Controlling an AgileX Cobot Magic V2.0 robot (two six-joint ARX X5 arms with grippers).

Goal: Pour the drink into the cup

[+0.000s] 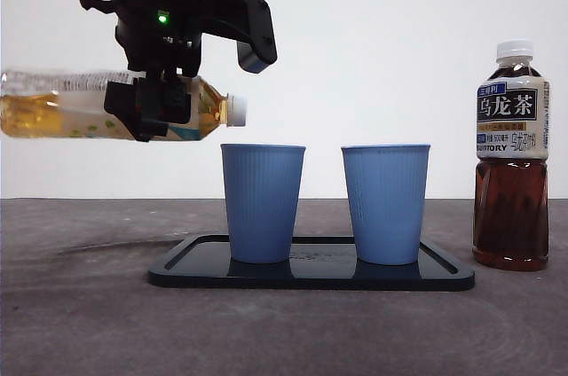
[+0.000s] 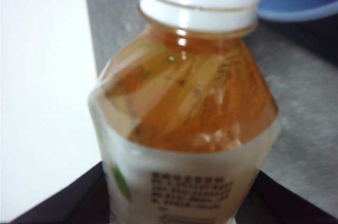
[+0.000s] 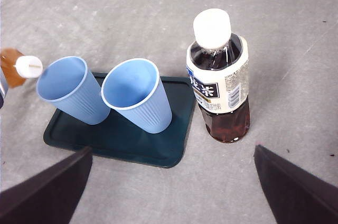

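The left pincer (image 1: 158, 101) clamps the tea bottle (image 1: 80, 105) on its side, so its white cap (image 1: 236, 110) sits just above the near rim of the left cup (image 1: 262, 203). The cap looks on, so nothing can pour. Both cups stand on the tray (image 1: 444, 271). The right pincer (image 3: 169, 192) waits wide open above the desk (image 1: 80, 323), near the dark bottle (image 3: 219, 84).

The left black two-jaw gripper (image 1: 153, 108) hangs high at the left of the front view, wrist steeply tilted, jaws clamped across the amber-tea plastic bottle (image 1: 98, 105), held horizontal. The right arm waits above, its jaws spread wide, holding nothing.
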